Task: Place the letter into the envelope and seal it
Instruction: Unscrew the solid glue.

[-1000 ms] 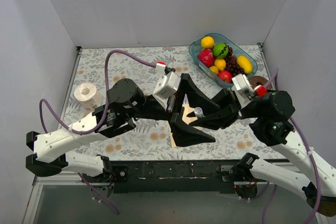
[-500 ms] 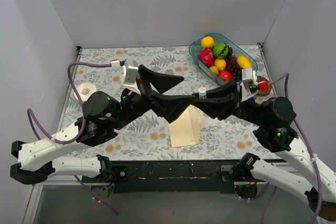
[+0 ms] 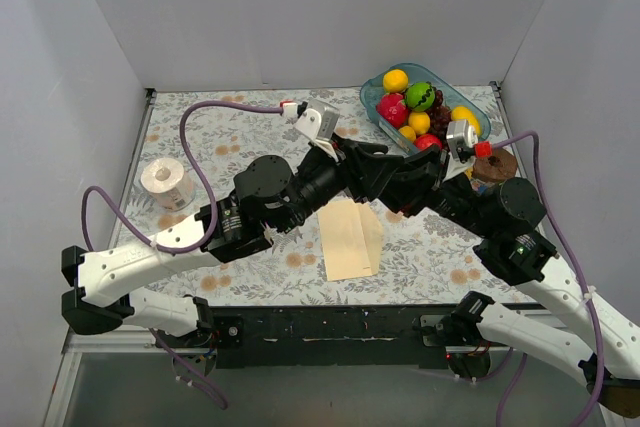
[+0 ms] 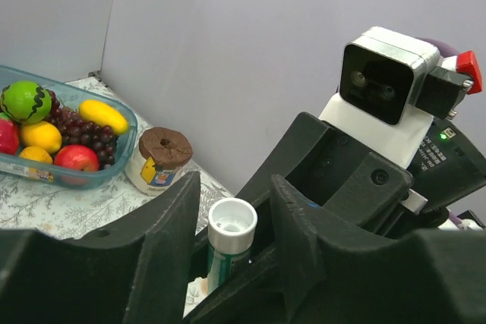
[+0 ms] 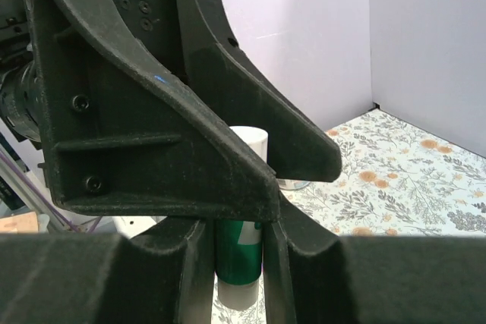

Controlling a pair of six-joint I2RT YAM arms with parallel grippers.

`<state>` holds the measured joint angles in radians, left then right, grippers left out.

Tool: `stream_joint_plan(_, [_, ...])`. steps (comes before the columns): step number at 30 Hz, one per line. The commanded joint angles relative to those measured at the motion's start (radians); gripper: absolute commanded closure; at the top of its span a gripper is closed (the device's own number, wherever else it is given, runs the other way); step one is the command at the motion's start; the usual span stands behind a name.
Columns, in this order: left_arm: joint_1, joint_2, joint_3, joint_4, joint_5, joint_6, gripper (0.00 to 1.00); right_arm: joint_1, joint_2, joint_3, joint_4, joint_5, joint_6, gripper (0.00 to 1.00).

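The pale cream envelope (image 3: pixel 350 239) lies flat on the floral table near the front edge, below both grippers. The letter is hidden; no separate salmon sheet shows. My right gripper (image 5: pixel 237 263) (image 3: pixel 398 185) is shut on the green body of a glue stick (image 5: pixel 239 259), held upright above the table. My left gripper (image 4: pixel 235 181) (image 3: pixel 375 162) meets it from the left. Its fingers stand either side of the stick's white cap (image 4: pixel 231 225), a thin gap showing on each side. In the top view the arms hide the stick.
A clear blue tray (image 3: pixel 478 129) of toy fruit stands at the back right, with a brown-lidded jar (image 3: pixel 492 165) beside it. A roll of tape (image 3: pixel 165 179) sits at the left. Grey walls close in the table on three sides.
My left gripper drew away to the left with its jaws wide, then came back and narrowed around the glue stick's cap. The right gripper kept its grip and shifted slightly toward the back.
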<state>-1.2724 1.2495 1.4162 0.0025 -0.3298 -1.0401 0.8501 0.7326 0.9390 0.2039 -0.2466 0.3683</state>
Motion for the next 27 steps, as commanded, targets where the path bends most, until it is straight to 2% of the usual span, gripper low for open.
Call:
stream_joint_plan(1, [-0.004, -0.013, 0.044, -0.056, -0.037, 0.014, 0.62, 0.001, -0.021, 0.001, 0.038, 0.036, 0.004, 0.99])
stream_joint_plan(6, [-0.004, -0.021, 0.044, -0.056, -0.063, 0.014, 0.62, 0.0, -0.018, 0.0, 0.034, 0.038, -0.002, 0.99])
stream_joint_plan(9, [-0.005, -0.024, 0.046, -0.058, -0.08, 0.026, 0.76, -0.002, -0.018, -0.002, 0.031, 0.038, -0.002, 0.99])
stream_joint_plan(10, [-0.004, -0.024, 0.046, -0.059, -0.083, 0.031, 0.84, 0.0, -0.018, -0.002, 0.029, 0.04, -0.003, 0.99])
stream_joint_plan(13, [-0.004, -0.019, 0.053, -0.074, -0.087, 0.035, 0.89, 0.0, -0.018, -0.002, 0.019, 0.043, -0.006, 0.99])
stream_joint_plan(16, [-0.005, -0.016, 0.063, -0.084, -0.087, 0.045, 1.0, 0.0, -0.018, 0.001, -0.001, 0.046, -0.008, 0.99])
stream_joint_plan(19, [-0.004, -0.015, 0.067, -0.088, -0.042, 0.071, 1.0, -0.002, -0.016, 0.014, -0.034, 0.037, -0.017, 0.98])
stream_joint_plan(20, [-0.004, -0.015, 0.069, -0.09, 0.003, 0.081, 1.0, 0.0, -0.013, 0.017, -0.041, 0.032, -0.022, 0.91])
stream_joint_plan(23, [-0.004, -0.005, 0.082, -0.111, 0.075, 0.126, 1.0, 0.0, -0.001, 0.041, -0.075, 0.02, -0.034, 0.79])
stream_joint_plan(27, [-0.005, -0.001, 0.104, -0.145, 0.155, 0.164, 1.0, 0.0, 0.021, 0.089, -0.136, 0.006, -0.063, 0.66])
